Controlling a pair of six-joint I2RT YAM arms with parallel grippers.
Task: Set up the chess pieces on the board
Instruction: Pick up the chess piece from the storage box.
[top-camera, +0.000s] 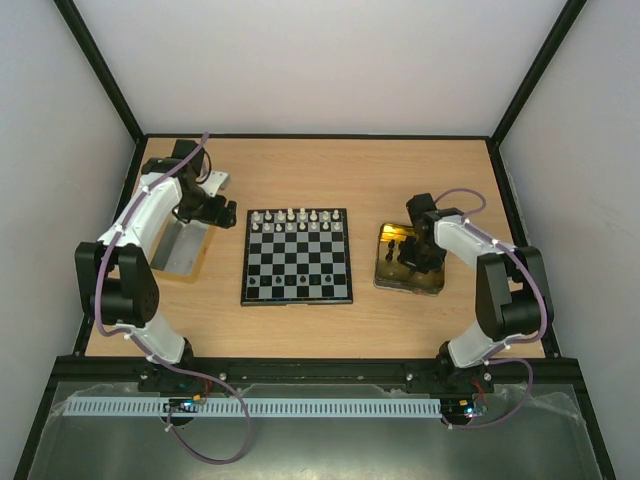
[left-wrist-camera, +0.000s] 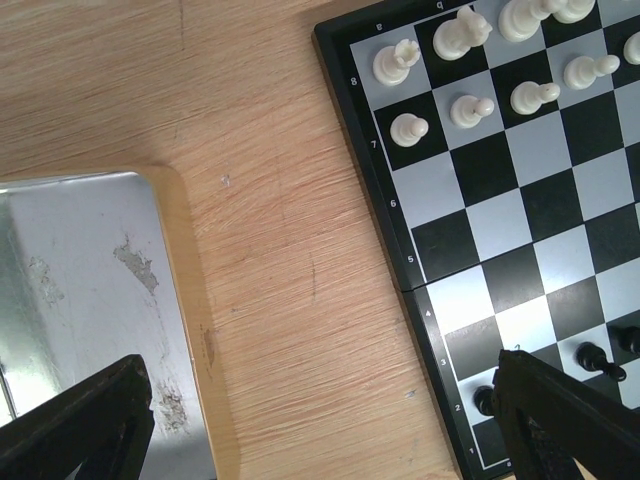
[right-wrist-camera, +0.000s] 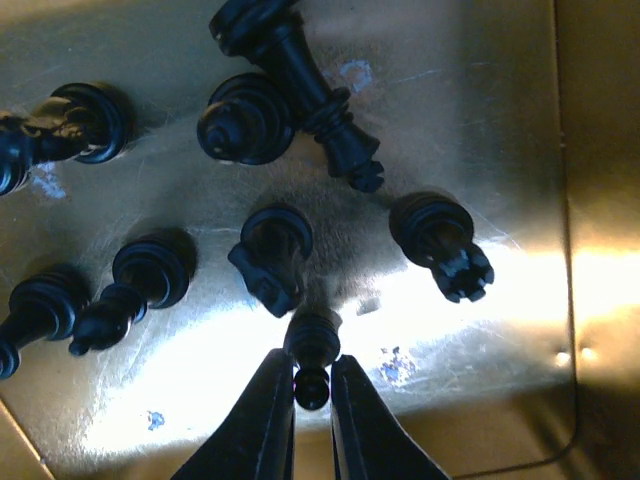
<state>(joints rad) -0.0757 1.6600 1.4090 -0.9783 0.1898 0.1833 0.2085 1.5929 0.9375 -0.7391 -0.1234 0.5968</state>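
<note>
From above, you see the board (top-camera: 297, 256) in the middle of the wooden surface (top-camera: 300, 170). White pieces (top-camera: 296, 220) fill its two far rows and black pawns (top-camera: 256, 284) sit along its near side. Your left end effector (top-camera: 222, 212) hangs between the silver tray (top-camera: 180, 250) and the board. Your right end effector (top-camera: 408, 252) is down in the gold tray (top-camera: 410, 283) to the right.

In the left wrist view, your jaws stand released and wide apart with nothing between them, one over the silver tray's corner and the other over the board's edge.

In the right wrist view, your jaws are clenched on the head of a standing black pawn (right-wrist-camera: 313, 340). Other black pieces stand or lie toppled around it on the gold tray.
</note>
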